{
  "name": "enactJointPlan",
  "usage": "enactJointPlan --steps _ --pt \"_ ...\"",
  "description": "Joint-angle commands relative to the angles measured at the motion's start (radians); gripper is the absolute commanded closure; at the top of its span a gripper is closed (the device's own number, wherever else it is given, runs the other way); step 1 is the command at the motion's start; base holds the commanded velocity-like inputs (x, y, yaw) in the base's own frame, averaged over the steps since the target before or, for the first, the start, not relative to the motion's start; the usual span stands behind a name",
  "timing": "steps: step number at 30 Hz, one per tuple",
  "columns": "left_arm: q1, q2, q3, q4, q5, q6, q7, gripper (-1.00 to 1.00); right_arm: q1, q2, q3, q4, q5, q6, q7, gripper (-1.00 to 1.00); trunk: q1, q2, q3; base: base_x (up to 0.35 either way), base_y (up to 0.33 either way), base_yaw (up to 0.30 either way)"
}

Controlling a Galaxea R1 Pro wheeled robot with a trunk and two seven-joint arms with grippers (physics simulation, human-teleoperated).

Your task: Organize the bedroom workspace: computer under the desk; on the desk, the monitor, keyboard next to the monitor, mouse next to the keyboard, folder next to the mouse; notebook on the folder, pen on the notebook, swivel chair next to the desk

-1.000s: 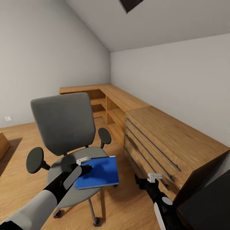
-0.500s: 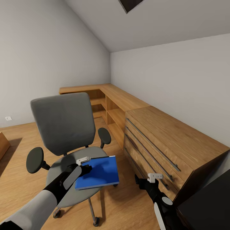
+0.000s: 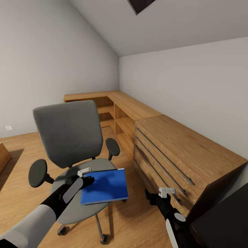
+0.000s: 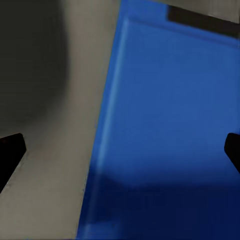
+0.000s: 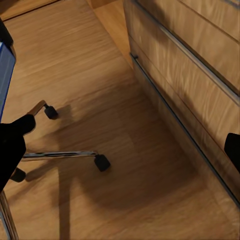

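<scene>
The left end effector (image 3: 83, 174) has drawn back slightly toward the near-left edge of the blue folder (image 3: 105, 186), fingers spread wide astride that edge. The folder lies flat on the swivel chair (image 3: 69, 137) seat, ungrasped. The right end effector (image 3: 164, 191) hangs open by the drawer unit (image 3: 179, 155), unmoved.

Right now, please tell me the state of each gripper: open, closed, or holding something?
Left gripper: open, fingers spread above the blue folder's edge on the chair seat, holding nothing.
Right gripper: open, empty, above the floor.
</scene>
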Motion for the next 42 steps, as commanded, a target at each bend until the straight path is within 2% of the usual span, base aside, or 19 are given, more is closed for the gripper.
enactJointPlan --steps 1,14,22,26,29,34,42 --pt "-0.001 0.005 -0.006 -0.004 0.011 0.000 0.010 -1.00 0.000 0.001 -0.004 -0.002 0.005 0.005 0.009 -1.00 -0.004 0.007 0.002 0.000 0.000 0.000" --pt "-0.001 0.010 -0.008 -0.013 0.011 0.000 0.010 -1.00 0.000 0.000 -0.005 0.009 0.002 0.000 0.017 -1.00 -0.054 0.098 0.043 0.000 0.000 0.000" --pt "-0.001 0.010 -0.008 -0.013 0.012 0.000 0.010 -1.00 0.000 0.000 -0.005 0.015 0.001 -0.049 0.016 -1.00 -0.085 0.154 0.068 0.000 0.000 0.000" --pt "-0.001 0.010 -0.008 -0.013 0.012 0.000 0.010 -1.00 0.000 0.001 -0.005 0.022 -0.015 -0.048 0.020 -1.00 -0.100 0.182 0.081 0.000 0.000 0.000" --pt "-0.001 0.009 -0.010 -0.013 0.013 0.000 0.010 -1.00 0.000 0.000 -0.005 0.032 -0.035 -0.050 0.070 -1.00 -0.111 0.203 0.090 0.000 0.000 0.000" --pt "-0.001 0.009 -0.010 -0.013 0.015 0.001 0.010 -1.00 0.000 -0.002 -0.005 0.034 -0.036 -0.048 0.113 -1.00 -0.111 0.203 0.090 0.000 0.000 0.000" --pt "-0.001 0.009 -0.010 -0.013 0.017 0.001 0.010 -1.00 0.000 -0.002 -0.005 0.035 -0.036 -0.052 0.124 -1.00 -0.111 0.203 0.090 0.000 0.000 0.000"
